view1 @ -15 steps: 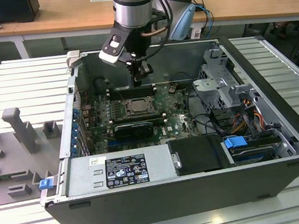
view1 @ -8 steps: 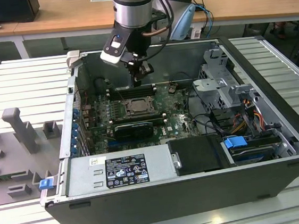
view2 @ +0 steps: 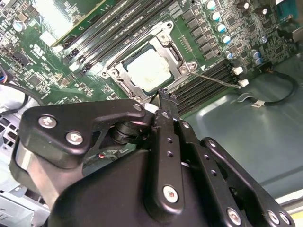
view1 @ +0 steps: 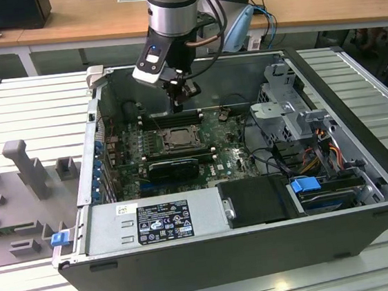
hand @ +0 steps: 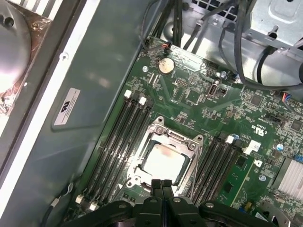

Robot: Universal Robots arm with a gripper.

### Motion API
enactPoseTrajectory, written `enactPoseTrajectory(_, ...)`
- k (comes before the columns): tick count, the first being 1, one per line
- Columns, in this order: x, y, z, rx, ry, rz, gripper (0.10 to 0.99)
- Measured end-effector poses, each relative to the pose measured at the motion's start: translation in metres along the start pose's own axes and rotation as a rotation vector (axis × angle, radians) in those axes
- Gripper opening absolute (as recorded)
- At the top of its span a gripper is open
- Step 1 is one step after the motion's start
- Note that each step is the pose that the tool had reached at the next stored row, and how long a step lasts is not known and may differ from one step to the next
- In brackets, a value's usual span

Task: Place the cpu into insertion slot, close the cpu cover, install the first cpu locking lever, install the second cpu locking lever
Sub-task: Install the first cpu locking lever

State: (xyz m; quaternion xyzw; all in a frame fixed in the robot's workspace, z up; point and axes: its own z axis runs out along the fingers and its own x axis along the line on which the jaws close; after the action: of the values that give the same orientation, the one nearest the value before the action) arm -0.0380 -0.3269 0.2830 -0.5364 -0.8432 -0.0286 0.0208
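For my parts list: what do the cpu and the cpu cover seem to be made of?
The cpu: probably a metal top, pale silvery-grey, matte, with a soft glare. The cpu cover: likely stamped steel, dark silver, thin, with bright glints along its edges.

No text I can actually make out from here. In the exterior view, a black label (view1: 163, 222) with white print and a small white sticker (view1: 126, 209) sit on the power supply (view1: 204, 210), near side of the case. In the first wrist view there's a white label (hand: 66, 107) on the chassis wall (hand: 109, 71). White silk-screen marks (hand: 259, 131) on the green board (hand: 189, 101) beside the insertion slot (hand: 176, 138) are too small to tell.
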Motion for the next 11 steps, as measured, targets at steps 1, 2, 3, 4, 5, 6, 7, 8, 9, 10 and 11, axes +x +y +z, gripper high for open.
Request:
enactPoseTrajectory(1, 0.0000, 0.0000, 0.0000, 0.000, 0.0002, -0.007, 0.106)
enactPoseTrajectory(2, 0.0000, 0.0000, 0.0000, 0.001, 0.0003, -0.013, 0.106)
enactPoseTrajectory(3, 0.0000, 0.0000, 0.0000, 0.001, 0.0006, -0.022, 0.106)
enactPoseTrajectory(4, 0.0000, 0.0000, 0.0000, 0.002, 0.0007, -0.027, 0.106)
enactPoseTrajectory(5, 0.0000, 0.0000, 0.0000, 0.002, 0.0009, -0.037, 0.106)
enactPoseTrajectory(6, 0.0000, 0.0000, 0.0000, 0.003, 0.0013, -0.049, 0.106)
enactPoseTrajectory(7, 0.0000, 0.0000, 0.0000, 0.004, 0.0015, -0.057, 0.106)
enactPoseTrajectory(8, 0.0000, 0.0000, 0.0000, 0.005, 0.0019, -0.073, 0.106)
enactPoseTrajectory(9, 0.0000, 0.0000, 0.0000, 0.006, 0.0025, -0.096, 0.106)
enactPoseTrajectory(10, 0.0000, 0.0000, 0.0000, 0.008, 0.0033, -0.127, 0.106)
enactPoseTrajectory(11, 0.0000, 0.0000, 0.0000, 0.009, 0.0038, -0.145, 0.106)
